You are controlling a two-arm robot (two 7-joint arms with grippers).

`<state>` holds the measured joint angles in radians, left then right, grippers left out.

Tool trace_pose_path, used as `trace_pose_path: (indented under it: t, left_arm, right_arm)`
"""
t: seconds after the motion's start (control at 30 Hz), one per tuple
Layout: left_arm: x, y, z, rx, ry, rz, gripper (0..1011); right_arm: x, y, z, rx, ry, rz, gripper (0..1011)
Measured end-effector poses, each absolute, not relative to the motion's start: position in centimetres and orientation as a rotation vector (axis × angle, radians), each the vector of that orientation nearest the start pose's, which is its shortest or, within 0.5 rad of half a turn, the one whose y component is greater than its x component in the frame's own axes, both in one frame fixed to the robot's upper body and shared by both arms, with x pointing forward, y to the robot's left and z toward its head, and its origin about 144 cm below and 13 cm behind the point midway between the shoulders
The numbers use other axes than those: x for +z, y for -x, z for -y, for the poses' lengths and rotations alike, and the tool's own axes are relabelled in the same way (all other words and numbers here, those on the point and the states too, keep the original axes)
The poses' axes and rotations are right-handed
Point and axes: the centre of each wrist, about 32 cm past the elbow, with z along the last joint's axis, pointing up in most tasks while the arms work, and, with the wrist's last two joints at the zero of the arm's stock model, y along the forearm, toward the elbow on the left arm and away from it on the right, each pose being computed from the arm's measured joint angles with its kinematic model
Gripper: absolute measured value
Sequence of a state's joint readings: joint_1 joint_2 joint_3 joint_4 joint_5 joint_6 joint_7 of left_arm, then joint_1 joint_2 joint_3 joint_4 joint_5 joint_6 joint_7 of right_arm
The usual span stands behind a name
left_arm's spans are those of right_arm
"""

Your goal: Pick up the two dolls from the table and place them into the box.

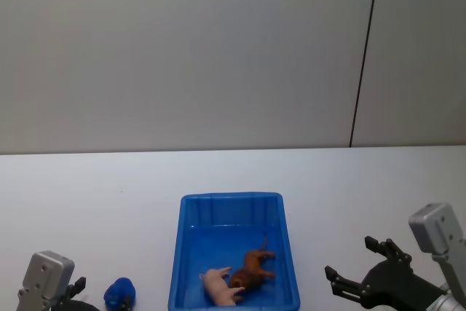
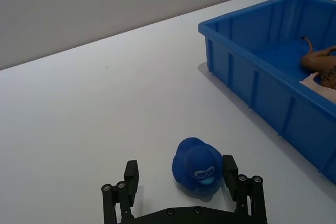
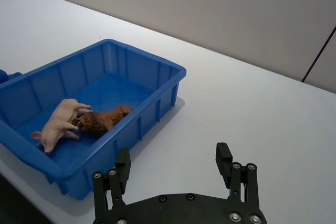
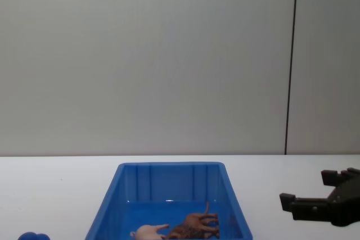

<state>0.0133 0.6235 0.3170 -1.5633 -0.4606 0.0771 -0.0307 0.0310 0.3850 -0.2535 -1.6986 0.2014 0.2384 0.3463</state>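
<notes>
Pale pink plastic pig (image 1: 220,285) touching shaggy brown lion figurine (image 1: 252,268) inside bright blue rectangular plastic bin (image 1: 191,213) on white desk (image 1: 87,194), right tool (image 1: 365,267) spread wide right of bin, left tool (image 2: 181,184) released left of bin, straddling small rounded blue toy (image 2: 197,167).

- The box (image 1: 230,218): bright blue plastic bin with sloped, ribbed walls, open-topped, at the lower centre of the head view on the white table (image 1: 87,187).
- Pink pig (image 1: 219,285): lying on its side in the box's near end.
- Brown shaggy lion (image 1: 251,268): lying on its side just right of the pig, touching it.
</notes>
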Motion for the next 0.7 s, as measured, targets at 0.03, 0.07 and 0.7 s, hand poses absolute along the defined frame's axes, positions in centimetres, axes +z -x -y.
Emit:
trace_pose_path:
  t: [0.03, 0.07, 0.7]
  left_arm:
    - [113.1, -43.9, -32.1, 1.261, -0.325, -0.073, 1001]
    - [113.0, -44.1, -32.2, 1.256, -0.324, -0.073, 1001]
    - [112.2, -46.4, -33.0, 1.166, -0.35, -0.094, 665]
  right_arm:
    - [117.9, -45.6, 24.9, -0.963, 0.265, -0.013, 1001]
    - [117.9, -45.6, 24.9, -0.963, 0.265, -0.013, 1001]
    - [117.8, -45.6, 24.9, -0.963, 0.266, -0.013, 1001]
